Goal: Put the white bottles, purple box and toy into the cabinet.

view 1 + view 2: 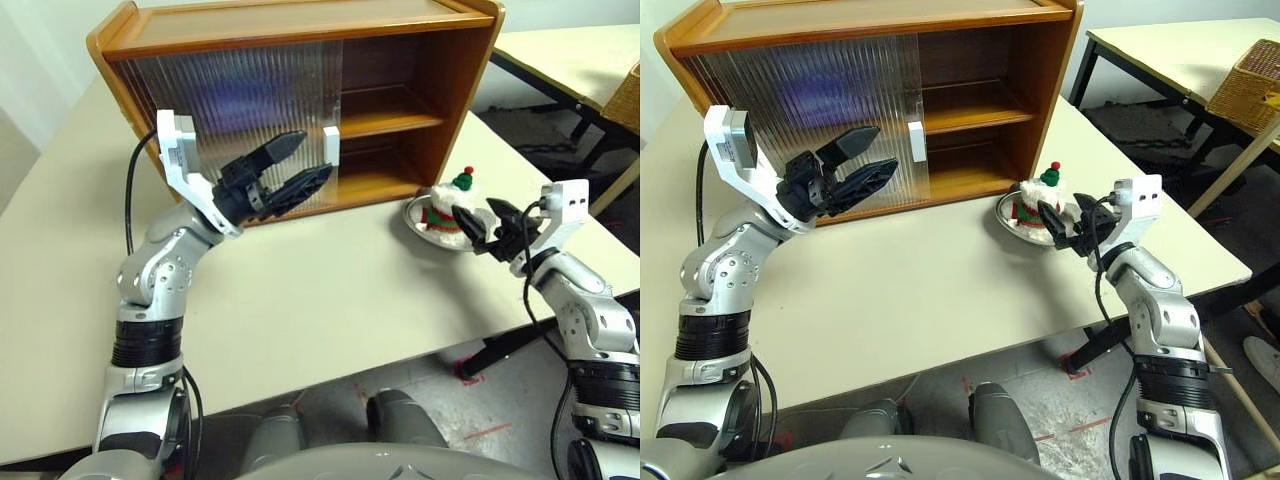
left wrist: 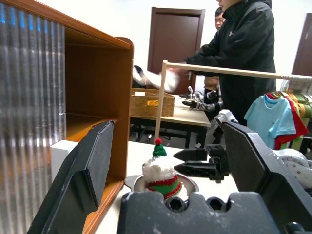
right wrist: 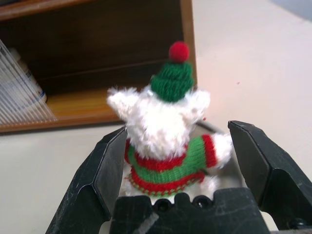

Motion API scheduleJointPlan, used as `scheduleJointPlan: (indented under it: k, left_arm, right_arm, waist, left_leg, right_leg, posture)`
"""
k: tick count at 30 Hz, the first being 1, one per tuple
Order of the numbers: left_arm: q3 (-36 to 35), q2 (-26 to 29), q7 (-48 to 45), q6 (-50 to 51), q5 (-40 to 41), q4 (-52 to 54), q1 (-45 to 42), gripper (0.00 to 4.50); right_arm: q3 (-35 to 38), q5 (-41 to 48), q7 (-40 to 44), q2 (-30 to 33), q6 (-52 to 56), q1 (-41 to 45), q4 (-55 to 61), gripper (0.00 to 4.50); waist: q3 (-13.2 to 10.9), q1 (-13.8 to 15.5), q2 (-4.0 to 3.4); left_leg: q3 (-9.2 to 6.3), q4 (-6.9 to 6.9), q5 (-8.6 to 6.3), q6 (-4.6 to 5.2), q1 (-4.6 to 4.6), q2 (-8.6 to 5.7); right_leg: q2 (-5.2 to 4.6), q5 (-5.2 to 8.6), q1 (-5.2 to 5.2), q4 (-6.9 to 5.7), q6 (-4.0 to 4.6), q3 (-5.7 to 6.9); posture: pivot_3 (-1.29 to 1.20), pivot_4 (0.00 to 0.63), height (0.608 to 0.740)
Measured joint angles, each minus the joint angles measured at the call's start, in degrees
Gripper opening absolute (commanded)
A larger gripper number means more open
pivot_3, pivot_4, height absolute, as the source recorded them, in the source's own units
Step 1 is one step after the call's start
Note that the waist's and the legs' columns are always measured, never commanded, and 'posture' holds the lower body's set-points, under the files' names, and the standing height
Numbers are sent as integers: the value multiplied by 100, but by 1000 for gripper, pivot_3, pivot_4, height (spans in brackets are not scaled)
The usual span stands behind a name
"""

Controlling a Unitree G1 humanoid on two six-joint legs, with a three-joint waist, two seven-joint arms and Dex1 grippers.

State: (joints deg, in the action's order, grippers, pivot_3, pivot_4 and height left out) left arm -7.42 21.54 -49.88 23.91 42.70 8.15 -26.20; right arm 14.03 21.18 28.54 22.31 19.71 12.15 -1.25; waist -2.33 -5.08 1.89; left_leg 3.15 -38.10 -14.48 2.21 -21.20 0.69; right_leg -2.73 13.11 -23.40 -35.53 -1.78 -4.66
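The toy [image 1: 452, 200], a white plush bear in a red-and-green sweater and green hat, sits in a shallow steel dish [image 1: 414, 216] on the table just right of the cabinet [image 1: 300, 20]. My right gripper [image 3: 176, 129] is open right behind it, one finger on each side, not closed on it. My left gripper [image 1: 312, 153] hangs open and empty in front of the ribbed sliding door [image 1: 240, 100], near its white handle [image 1: 332, 145]. A white bottle [image 3: 24, 83] shows on the cabinet's lower level, partly behind the door. A purple blur [image 1: 250, 100] shows through the door.
The cabinet's right half stands open with one inner shelf [image 1: 390, 120]. The table's right edge runs close under my right arm. A second table [image 1: 570, 50] with a wicker basket [image 1: 1250, 75] stands beyond. A person in a black jacket [image 2: 243, 48] stands by a clothes rack [image 2: 278, 112].
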Motion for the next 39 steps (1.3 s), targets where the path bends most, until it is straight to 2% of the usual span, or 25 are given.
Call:
scheduleJointPlan:
  k: [22, 26, 34, 35, 39]
  left_arm:
    - [-47, 37, 115, 0, -9, 70, 0, 4500]
    - [-47, 37, 117, 0, -8, 72, 0, 4500]
    - [-46, 36, 117, 0, -8, 74, -1, 4500]
    - [-46, 36, 116, 0, -8, 74, -1, 4500]
    - [-45, 36, 112, -3, -9, 73, -1, 4500]
  right_arm:
    - [-210, -106, -17, -57, -27, 139, -351, 4472]
    - [-210, -106, -35, -57, -27, 139, -351, 3183]
    - [-209, -106, -56, -56, -27, 139, -351, 165]
    - [-209, -106, -58, -55, -27, 139, -351, 30]
    - [-204, -103, -63, -43, -27, 146, -351, 30]
  waist:
    - [0, 37, 0]
    - [0, 38, 0]
    - [0, 40, 0]
    - [0, 40, 0]
    - [0, 38, 0]
  left_leg:
    - [2, -1, 0, 0, 1, -1]
    - [2, -1, 0, 0, 1, -1]
    - [3, -2, 0, 0, 1, -2]
    - [3, -2, 0, 0, 1, -2]
    - [4, -2, 0, 0, 1, -2]
  right_leg:
    - [0, -2, 0, -3, -3, -4]
    - [0, -2, 0, -3, -3, -4]
    - [0, -3, 0, -3, -3, -6]
    - [0, -3, 0, -3, -3, -6]
    - [0, -3, 0, -4, -4, -6]
  posture:
    - [7, 0, 740]
    - [4, 0, 740]
    - [0, 0, 740]
    - [0, 0, 740]
    - [-12, 0, 740]
